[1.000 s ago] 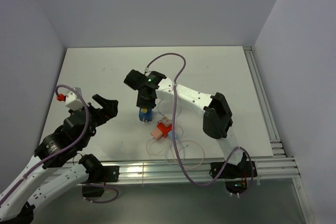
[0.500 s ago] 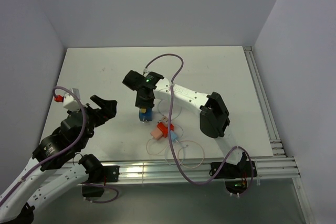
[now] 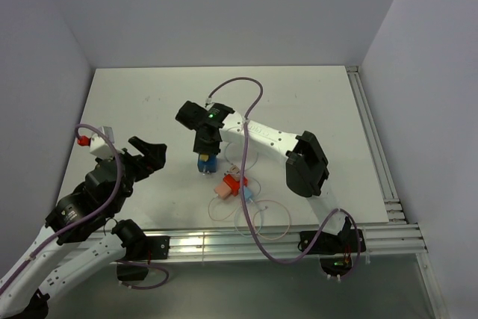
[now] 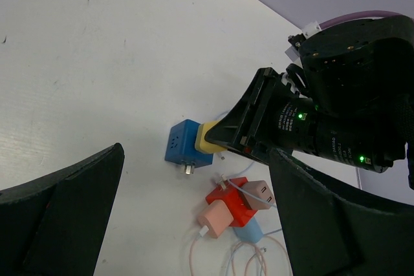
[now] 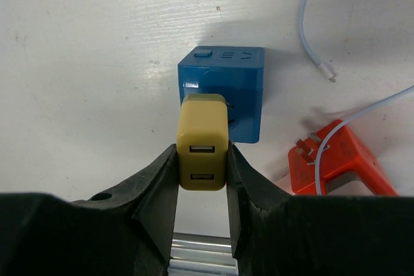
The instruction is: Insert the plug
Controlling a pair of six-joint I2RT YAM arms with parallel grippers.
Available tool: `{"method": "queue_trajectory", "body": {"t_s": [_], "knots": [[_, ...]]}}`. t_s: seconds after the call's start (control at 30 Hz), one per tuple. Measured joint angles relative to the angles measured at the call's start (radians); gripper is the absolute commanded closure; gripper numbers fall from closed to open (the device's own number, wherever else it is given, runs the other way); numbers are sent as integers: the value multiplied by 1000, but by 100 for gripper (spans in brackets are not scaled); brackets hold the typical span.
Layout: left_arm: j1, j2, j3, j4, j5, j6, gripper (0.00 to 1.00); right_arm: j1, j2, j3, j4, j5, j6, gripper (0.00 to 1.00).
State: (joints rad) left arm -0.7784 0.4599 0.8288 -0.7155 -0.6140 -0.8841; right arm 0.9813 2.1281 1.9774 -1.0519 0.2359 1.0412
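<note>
Right claw point(image 5: 202, 159) clamped on yellow plug point(image 5: 202, 135), plug butted against blue socket cube point(image 5: 236, 95) on bench point(image 5: 77, 43). Left claw point(image 3: 149, 153) wide, well apart, cube unbraced. Prong seating hidden, possibly partial. Risk: push slides or tips cube; skewed prongs jam.

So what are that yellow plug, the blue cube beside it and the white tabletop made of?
The yellow plug looks like matte moulded plastic: even colour, soft rounded edges. The blue cube seems plastic too, slightly glossier, with a bright glint along one edge. The tabletop is white and smooth with faint scuffs; painted board or laminate, I cannot tell.
</note>
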Motion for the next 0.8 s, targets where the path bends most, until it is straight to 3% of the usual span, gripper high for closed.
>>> {"method": "queue_trajectory", "body": {"t_s": [0.8], "knots": [[0, 0, -5, -2, 13, 0, 0, 0, -23, -39, 11, 14, 18, 100]]}}
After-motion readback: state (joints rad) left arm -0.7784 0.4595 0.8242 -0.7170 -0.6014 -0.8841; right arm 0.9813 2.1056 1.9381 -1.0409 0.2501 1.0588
